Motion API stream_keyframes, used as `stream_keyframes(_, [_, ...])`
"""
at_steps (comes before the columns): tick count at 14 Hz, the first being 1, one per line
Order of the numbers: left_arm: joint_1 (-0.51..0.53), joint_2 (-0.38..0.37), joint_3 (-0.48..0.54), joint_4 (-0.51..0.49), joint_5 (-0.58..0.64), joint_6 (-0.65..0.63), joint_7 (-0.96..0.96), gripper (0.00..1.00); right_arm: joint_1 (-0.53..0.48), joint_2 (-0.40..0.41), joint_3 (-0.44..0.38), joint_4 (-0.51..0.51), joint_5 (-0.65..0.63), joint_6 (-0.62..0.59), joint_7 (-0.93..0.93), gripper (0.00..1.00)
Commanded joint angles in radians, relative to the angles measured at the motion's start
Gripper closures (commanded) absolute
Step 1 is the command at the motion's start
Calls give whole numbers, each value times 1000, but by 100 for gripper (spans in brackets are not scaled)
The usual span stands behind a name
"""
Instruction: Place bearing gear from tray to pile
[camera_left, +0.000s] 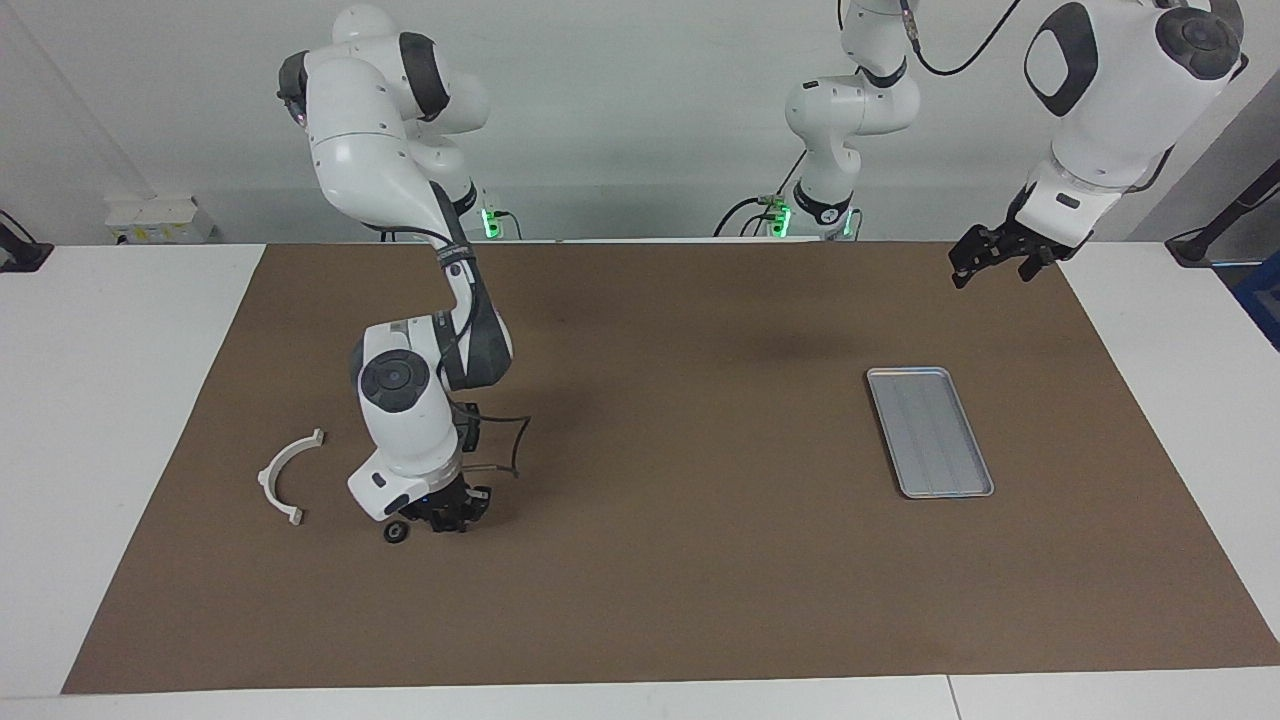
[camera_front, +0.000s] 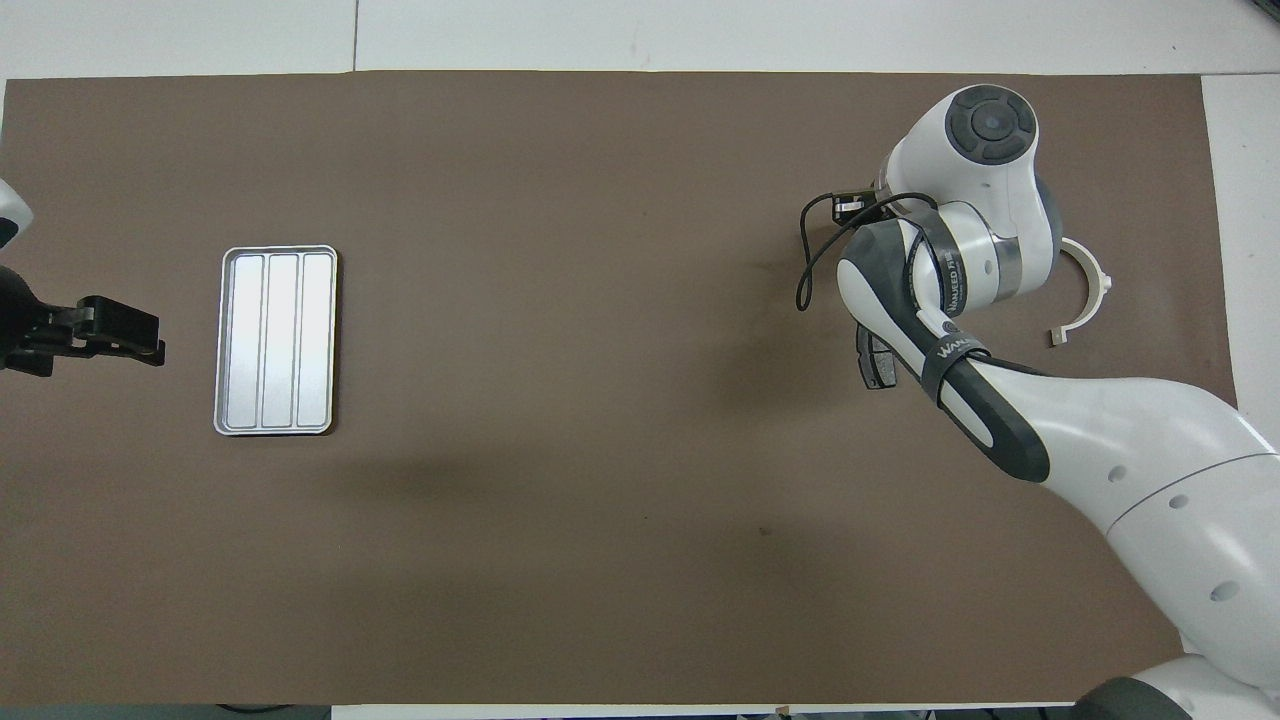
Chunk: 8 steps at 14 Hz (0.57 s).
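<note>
Right gripper (camera_left: 447, 512) comes first: it hangs low over the brown mat (camera_left: 680, 560) at the right arm's end of the table, wrist bent steeply down. We cannot tell whether it is spread or closed, because the wrist and a looped cable cover it. We see nothing hanging from it.

Starting nearest the robots, the left gripper (camera_left: 985, 262) waits in the air over the mat's edge at the left arm's end. It is spread wide and empty, parked, we judge, to keep out of the way.

The tray (camera_left: 930, 432) lies flat on the mat below it, and its ridged floor is bare, so the part has already left it.

At the right arm's end, one dark brake-pad piece (camera_front: 872, 362) lies half hidden under the right forearm. The white half-ring bracket (camera_left: 264, 480) lies a little farther out. We can make out no second pad.

Farthest from the robots is the bearing gear (camera_left: 396, 533), a small dark disc. It sits on the mat just beside the right gripper and near the bracket. We judge it has reached the pile, with only the arm's retreat left to do.
</note>
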Motion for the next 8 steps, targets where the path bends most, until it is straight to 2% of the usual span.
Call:
stream_keyframes(1, [-12,-32,10,-36,-10,17,8,0,-6,-21,14,-23,-3,9,-4,0])
stream_keyframes(8, [-12,-37,12,-29,-10,7,5,0,-24,-100,14,-24,-2,-73,-10,0])
